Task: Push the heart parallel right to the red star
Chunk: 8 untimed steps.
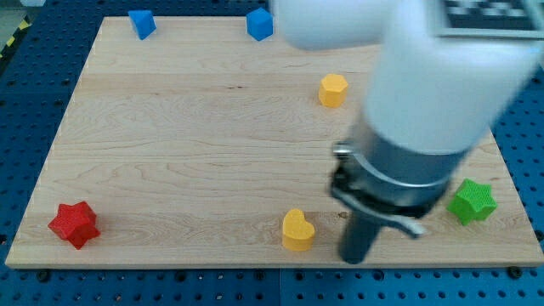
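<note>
At the near edge of the tabletop (204, 153), my tip (353, 257), a bare rod tool holding nothing, stands just right of the yellow heart (297, 231). The red star (74, 224) sits far left. Right: green star (472, 201). Farther: yellow block (332, 89), two blue blocks (142, 23) (259, 24).

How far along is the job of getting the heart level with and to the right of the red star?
Mostly done by the look of it: the yellow heart lies near the view's bottom edge, to the right of the red star and roughly level with it. In hand: my tip sits just right of the heart, apart from it. What's left is at most a small nudge to line them up.
</note>
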Available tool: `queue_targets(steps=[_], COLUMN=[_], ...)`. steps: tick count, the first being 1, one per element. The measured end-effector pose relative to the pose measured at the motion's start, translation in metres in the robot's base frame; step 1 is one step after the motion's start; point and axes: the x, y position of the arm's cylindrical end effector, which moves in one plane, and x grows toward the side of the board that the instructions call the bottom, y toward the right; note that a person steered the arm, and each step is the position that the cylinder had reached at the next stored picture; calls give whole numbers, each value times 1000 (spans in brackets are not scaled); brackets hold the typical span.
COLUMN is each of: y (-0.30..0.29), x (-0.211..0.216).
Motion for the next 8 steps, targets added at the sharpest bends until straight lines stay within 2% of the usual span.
queue_targets(steps=[1,5,6,7,8], y=[-54,-73,-116,-157,-158], x=[0,0,0,-14,-71])
